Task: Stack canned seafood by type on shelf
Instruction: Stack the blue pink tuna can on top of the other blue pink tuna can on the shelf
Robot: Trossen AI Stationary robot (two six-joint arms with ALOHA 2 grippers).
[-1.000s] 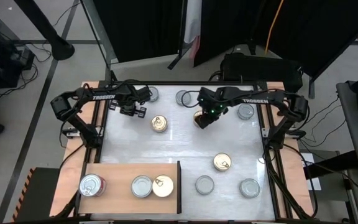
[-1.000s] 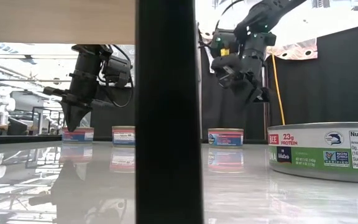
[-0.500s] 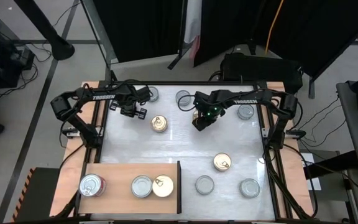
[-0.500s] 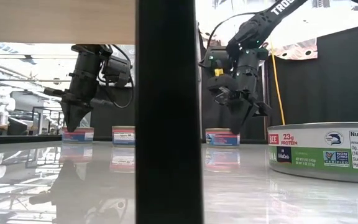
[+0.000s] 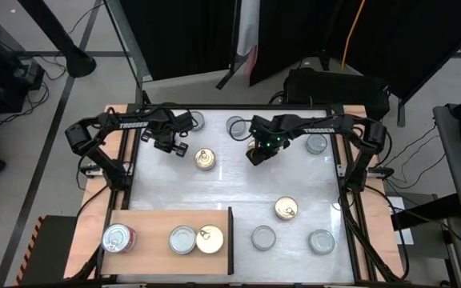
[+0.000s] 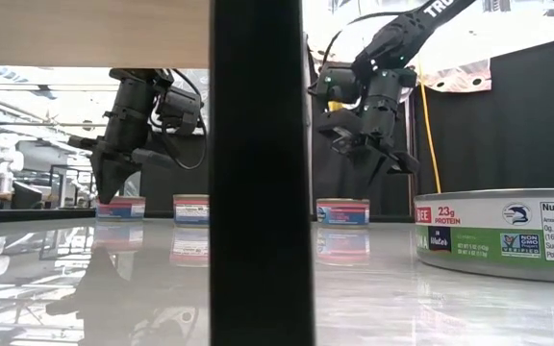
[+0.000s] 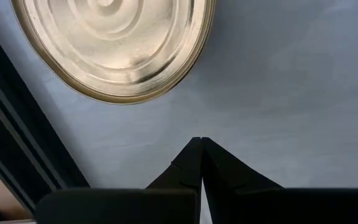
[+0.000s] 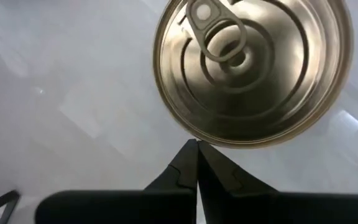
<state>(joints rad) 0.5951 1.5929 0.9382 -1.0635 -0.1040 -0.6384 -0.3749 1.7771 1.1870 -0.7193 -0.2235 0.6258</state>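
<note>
Right gripper [image 5: 253, 158] drifts toward 9 o'clock, jaws pinched empty | left gripper [image 5: 171, 146] likewise | open wide before descending on gold pull-tab round tin [image 5: 205, 159], straddle squarely.

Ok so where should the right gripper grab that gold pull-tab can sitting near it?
Probably by its side wall, coming straight down: the gold pull-tab can lies flat, lid up, with bare table around it. The right gripper, now shut, must open wider than the round rim.

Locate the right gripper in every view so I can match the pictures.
High view: right gripper at top centre, over the table.
Low view: raised, right of the shelf's dark upright, at.
Left wrist view: not in it.
Right wrist view: shut fingers, bottom centre.
Shared landmark: gold pull-tab can just ahead.
</note>
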